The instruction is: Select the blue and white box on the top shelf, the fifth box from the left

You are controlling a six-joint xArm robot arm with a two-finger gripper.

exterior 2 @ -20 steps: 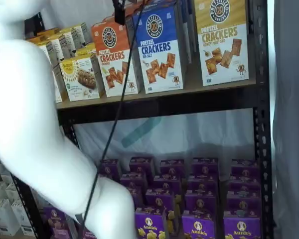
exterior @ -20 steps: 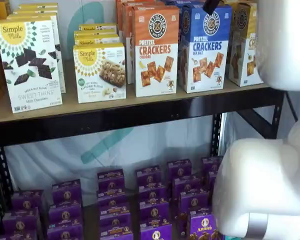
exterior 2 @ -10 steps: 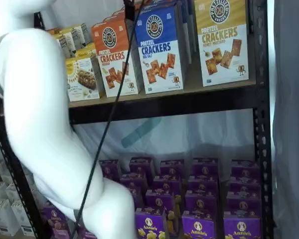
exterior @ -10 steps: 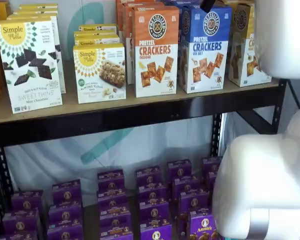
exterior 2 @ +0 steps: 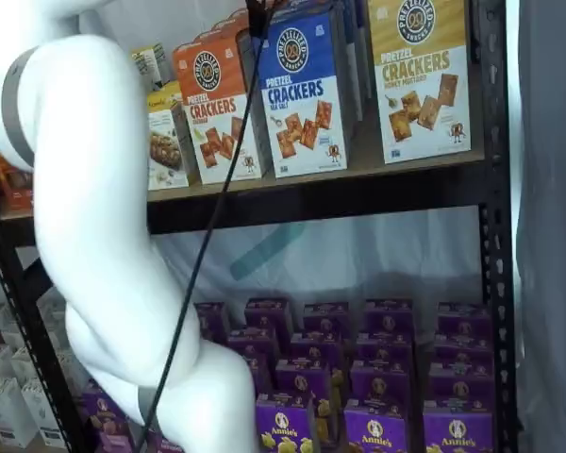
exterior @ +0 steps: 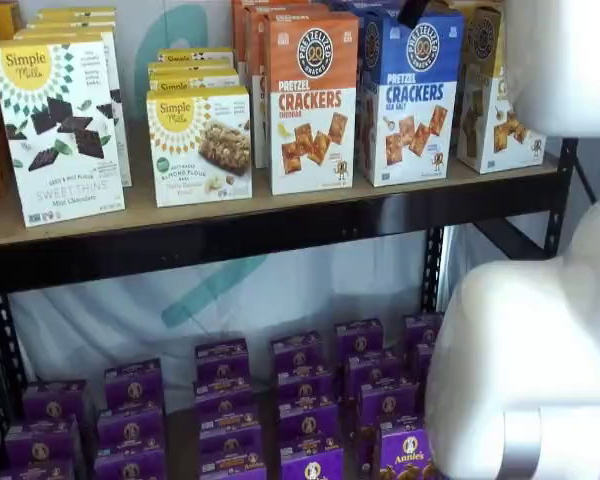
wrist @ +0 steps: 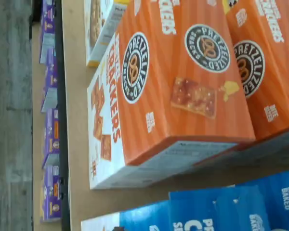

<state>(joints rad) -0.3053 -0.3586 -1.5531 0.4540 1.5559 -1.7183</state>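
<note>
The white arm (exterior 2: pixel 104 245) fills the left of one shelf view and the right of the other, standing between the cameras and the shelves. The top shelf (exterior: pixel 280 235) – a light-brown board on a thick black beam – carries a row of upright boxes. The blue and white box (exterior: pixel 413 97) stands on it just beside the orange cheddar box (exterior: pixel 313 102) on one side and a yellow-topped cracker box (exterior: pixel 492 90) on the other; more boxes of each kind line up behind them. Both shelf views show it, front face outward, blue above and white below (exterior 2: pixel 302 94). Further along the shelf sit a mint-chocolate box (exterior: pixel 60 130) and a smaller almond-flour bar box (exterior: pixel 202 145). The lower level holds rows of small purple boxes (exterior: pixel 230 400). The gripper (exterior 2: pixel 257 17) shows only as a dark finger tip at the top edge, above the gap between the orange box and the blue one, with a black cable (exterior 2: pixel 208 245) hanging from it – how far it is open, I cannot tell; nothing is seen in it. The wrist view looks onto the tops of the orange boxes (wrist: pixel 183 82), with the blue box (wrist: pixel 207 209) at the frame edge.
</note>
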